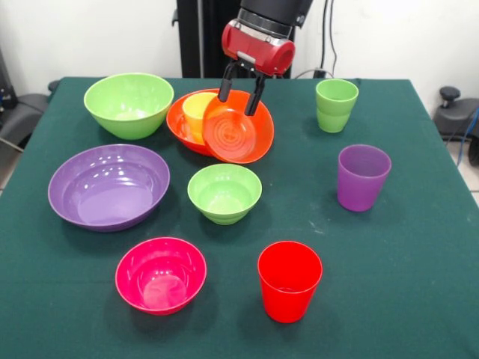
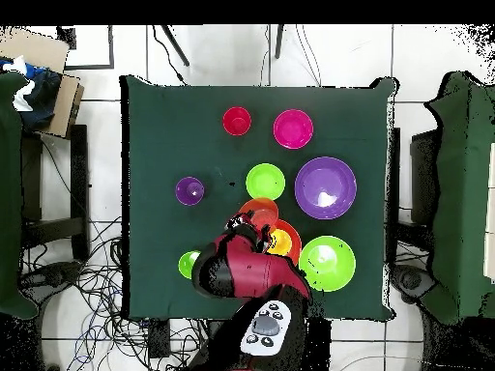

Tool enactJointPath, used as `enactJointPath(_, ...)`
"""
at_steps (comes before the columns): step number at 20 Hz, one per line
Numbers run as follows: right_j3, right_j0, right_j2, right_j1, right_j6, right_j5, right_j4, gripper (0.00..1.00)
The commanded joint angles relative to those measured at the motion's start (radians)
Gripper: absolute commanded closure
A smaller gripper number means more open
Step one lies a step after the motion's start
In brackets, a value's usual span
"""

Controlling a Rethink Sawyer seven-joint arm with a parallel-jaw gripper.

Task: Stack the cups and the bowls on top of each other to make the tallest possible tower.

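My gripper point(image 1: 241, 96) is open at the rim of the small orange bowl point(image 1: 236, 134), which leans tilted, its inside facing the front camera, against the front of the large orange bowl point(image 1: 178, 123). The yellow cup point(image 1: 196, 108) stands inside the large orange bowl. On the table stand the large lime green bowl point(image 1: 129, 103), the large purple bowl point(image 1: 108, 187), the small lime green bowl point(image 1: 224, 193), the magenta-pink bowl point(image 1: 160, 274), the red cup point(image 1: 289, 280), the purple cup point(image 1: 362, 176) and the light green cup point(image 1: 336, 105). In the overhead view the arm point(image 2: 247, 271) covers part of the large orange bowl point(image 2: 289, 235).
The green tablecloth point(image 1: 419, 247) ends at the table's edges on all sides. The robot's pedestal point(image 1: 206, 37) stands behind the table. Black stands flank the table in the overhead view, and cables lie on the floor.
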Motion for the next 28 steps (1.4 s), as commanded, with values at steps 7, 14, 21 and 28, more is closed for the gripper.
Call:
enactJointPath(7,0.03,-0.021,0.099,-0.006,0.053,0.134,0.008,0.0)
enactJointPath(14,0.055,-0.027,0.105,-0.109,0.03,0.24,0.009,0.0)
enactJointPath(21,0.055,-0.038,0.115,-0.247,-0.012,0.424,0.019,0.0)
enactJointPath(28,0.011,-0.056,0.129,-0.255,-0.016,0.476,0.014,0.0)
